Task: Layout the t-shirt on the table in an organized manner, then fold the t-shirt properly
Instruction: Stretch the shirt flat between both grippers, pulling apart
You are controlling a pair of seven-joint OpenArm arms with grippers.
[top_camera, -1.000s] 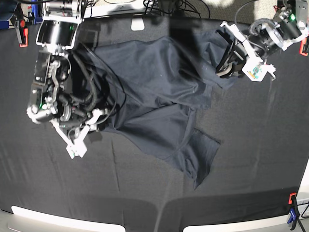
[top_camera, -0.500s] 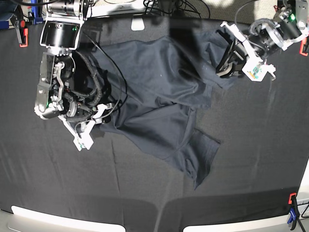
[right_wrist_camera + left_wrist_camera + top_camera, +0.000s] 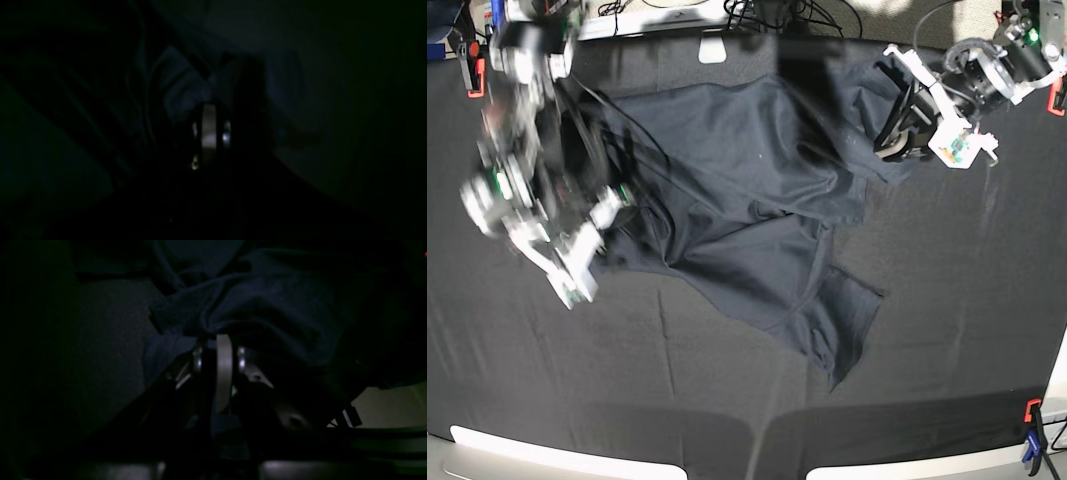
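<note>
Left gripper (image 3: 895, 140) – clamped on the t-shirt (image 3: 747, 190) at 2 o'clock; right gripper (image 3: 605, 235) – blurred, closed at the shirt's 9 o'clock edge.

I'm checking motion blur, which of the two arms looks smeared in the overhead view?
The right gripper, on the base view's left, at the t-shirt edge, looks smeared. The left gripper, at the far corner, looks sharp.

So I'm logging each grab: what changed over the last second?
The right claw shut on the t-shirt at its edge and pulled it outward, away from the left arm; the right arm is blurred. The left claw stayed shut on the opposite edge, unmoved. The table is unchanged.
</note>
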